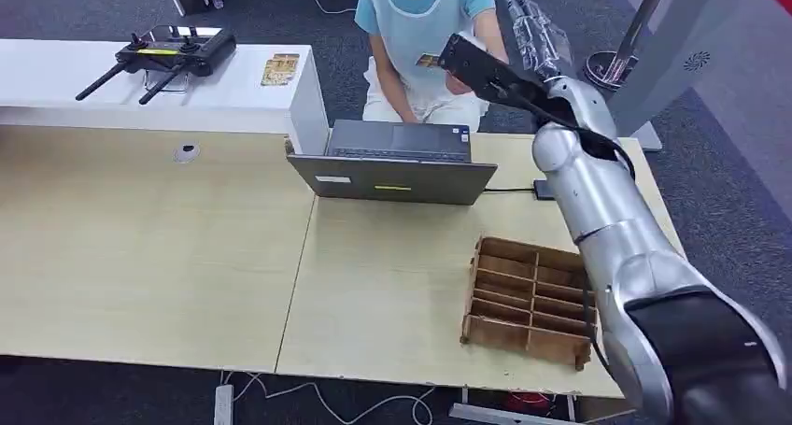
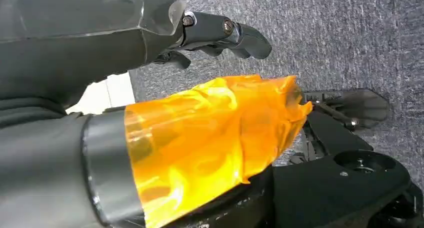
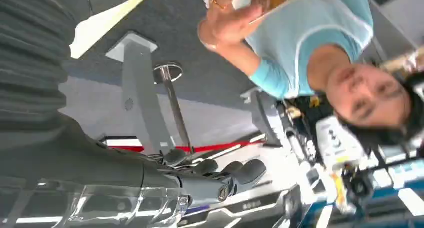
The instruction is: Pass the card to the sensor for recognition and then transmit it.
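The right hand (image 1: 537,33) is raised far beyond the desk (image 1: 392,285), its fingers apparently released; the person (image 1: 420,14) holds the card (image 1: 429,61). Withdrawing carelessly could strike them. Left hand (image 2: 220,32) hangs, open and empty.

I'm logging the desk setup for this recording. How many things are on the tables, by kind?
Laptop: 1
Wooden divided box: 1
Black remote controller: 1
Small stack of cards on the white counter: 1
Small dark box on a cable beside the laptop: 1
Total: 5
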`<control>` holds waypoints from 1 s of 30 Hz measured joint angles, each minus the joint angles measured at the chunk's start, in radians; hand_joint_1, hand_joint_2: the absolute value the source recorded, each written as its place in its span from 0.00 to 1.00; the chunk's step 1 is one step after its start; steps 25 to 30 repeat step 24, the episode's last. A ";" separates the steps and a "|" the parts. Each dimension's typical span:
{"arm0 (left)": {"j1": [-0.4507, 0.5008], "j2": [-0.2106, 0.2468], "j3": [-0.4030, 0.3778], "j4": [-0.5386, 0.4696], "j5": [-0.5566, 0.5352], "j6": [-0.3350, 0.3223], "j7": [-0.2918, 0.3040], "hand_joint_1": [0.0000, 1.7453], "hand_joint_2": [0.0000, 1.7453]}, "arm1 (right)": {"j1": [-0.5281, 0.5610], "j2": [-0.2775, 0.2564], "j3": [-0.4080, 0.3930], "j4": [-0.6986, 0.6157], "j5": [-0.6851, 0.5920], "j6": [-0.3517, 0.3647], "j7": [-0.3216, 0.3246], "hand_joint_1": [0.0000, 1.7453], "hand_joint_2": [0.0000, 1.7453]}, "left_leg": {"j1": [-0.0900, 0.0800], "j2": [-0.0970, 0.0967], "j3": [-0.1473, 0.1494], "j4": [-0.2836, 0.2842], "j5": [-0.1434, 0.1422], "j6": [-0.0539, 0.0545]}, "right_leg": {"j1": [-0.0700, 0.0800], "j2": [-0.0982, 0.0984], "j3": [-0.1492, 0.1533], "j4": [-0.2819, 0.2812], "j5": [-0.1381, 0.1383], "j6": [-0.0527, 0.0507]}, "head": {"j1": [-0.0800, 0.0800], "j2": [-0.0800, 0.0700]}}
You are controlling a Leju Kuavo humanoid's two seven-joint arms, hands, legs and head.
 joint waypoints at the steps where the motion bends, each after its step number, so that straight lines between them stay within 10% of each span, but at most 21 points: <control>1: 0.000 0.000 0.000 0.000 0.000 0.001 0.000 0.00 0.00 | 0.023 0.000 -0.016 -0.057 0.019 -0.001 0.015 0.00 1.00 | 0.000 0.000 0.000 0.000 0.000 0.000 | 0.000 0.000 0.000 0.000 0.000 0.000 | 0.000 0.000; 6: 0.000 -0.001 0.000 0.000 0.000 0.003 0.000 0.00 0.00 | 0.140 0.009 -0.090 -0.320 0.004 0.012 0.027 0.00 1.00 | 0.000 0.000 0.000 0.000 0.000 0.000 | 0.000 0.000 0.000 0.000 0.000 0.000 | 0.000 0.000; 15: 0.000 -0.008 0.001 0.000 0.006 0.013 0.001 0.00 0.00 | 0.331 0.023 -0.216 -0.673 -0.380 0.143 -0.056 0.00 1.00 | 0.000 0.000 0.000 0.000 0.000 0.000 | 0.000 0.000 0.000 -0.001 0.000 0.000 | 0.000 0.000; 24: 0.009 -0.009 0.050 0.000 0.006 0.032 -0.009 0.00 0.00 | 0.630 -0.082 -0.287 -0.827 -0.954 0.395 -0.166 0.00 1.00 | 0.000 -0.002 0.000 0.000 -0.001 0.001 | 0.000 -0.003 0.001 -0.003 -0.001 0.001 | 0.000 0.000; 30: 0.009 -0.009 0.050 0.000 0.006 0.032 -0.009 0.00 0.00 | 0.630 -0.082 -0.287 -0.827 -0.954 0.395 -0.166 0.00 1.00 | 0.000 -0.002 0.000 0.000 -0.001 0.001 | 0.000 -0.003 0.001 -0.003 -0.001 0.001 | 0.000 0.000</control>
